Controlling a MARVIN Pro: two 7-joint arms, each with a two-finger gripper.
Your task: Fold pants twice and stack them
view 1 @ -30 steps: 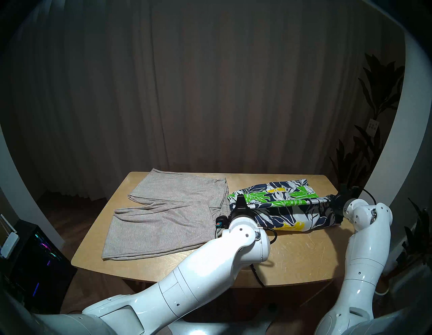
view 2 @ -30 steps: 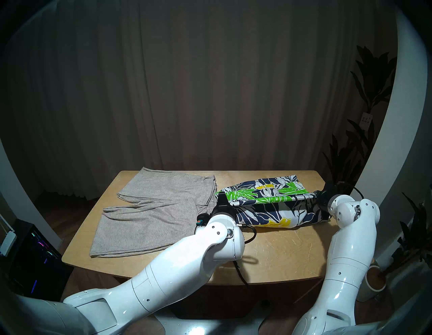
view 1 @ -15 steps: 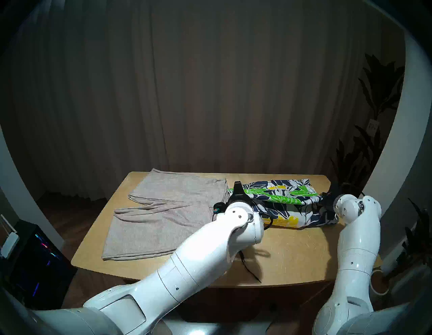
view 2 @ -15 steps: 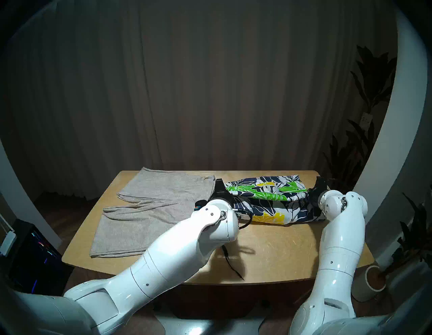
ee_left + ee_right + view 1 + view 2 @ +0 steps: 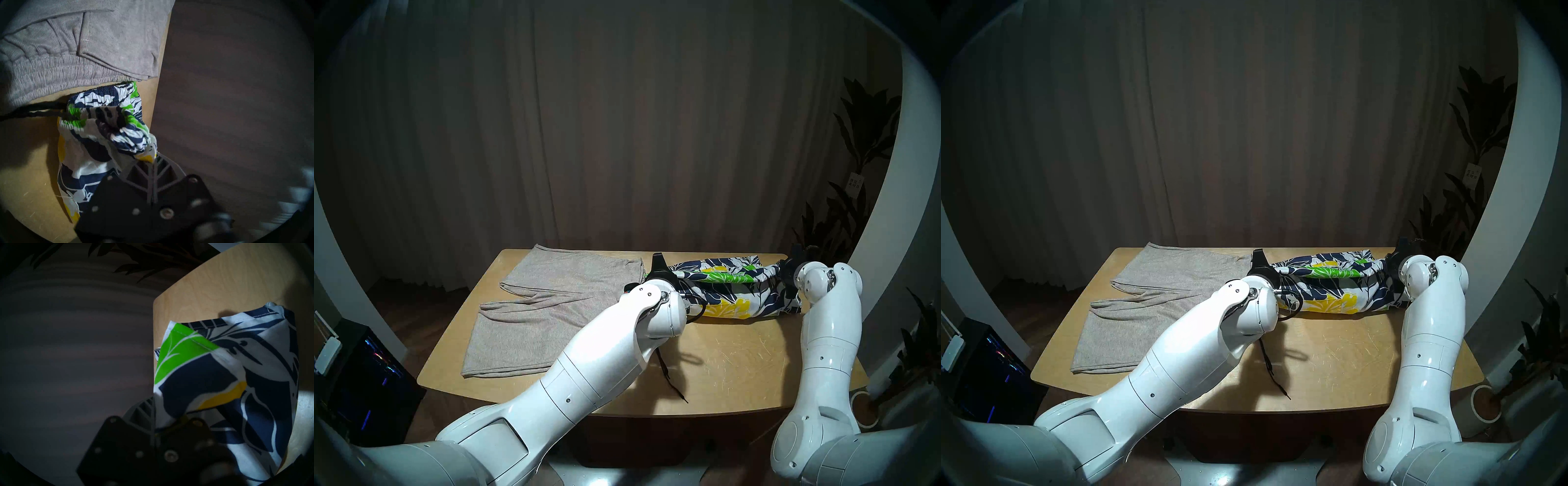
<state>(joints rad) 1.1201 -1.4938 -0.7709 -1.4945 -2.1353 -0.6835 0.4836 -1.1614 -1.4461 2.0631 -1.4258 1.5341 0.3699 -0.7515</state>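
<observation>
grey pants (image 5: 551, 305): lie flat on the table's (image 5: 738, 366) left half, legs toward the left edge, waist just beside the shorts. Soft knit, light and limp by the look of it; likely best taken at two corners of an edge so it does not sag.
left arm: reaches forward over the table's middle, claw tilted somewhat downward, next to the pants' waistband.
left gripper (image 5: 149, 161): pinched tight on the shorts' gathered waist end, cloth bunched at the fingertips.
shorts (image 5: 731, 292): on the table's right rear part, near edge lifted and carried over toward the far edge, between the two claws. Thin woven cloth, light, probably a bit slick; it droops in the middle, so a grip at both ends suits it.
drawstring (image 5: 670, 376): black cord trailing loose across the bare table toward the front edge; could snag or drag.
right arm: stretched forward at the table's right rear, claw tilted slightly down.
right gripper (image 5: 158, 405): clamped on the shorts' leg-hem end.
</observation>
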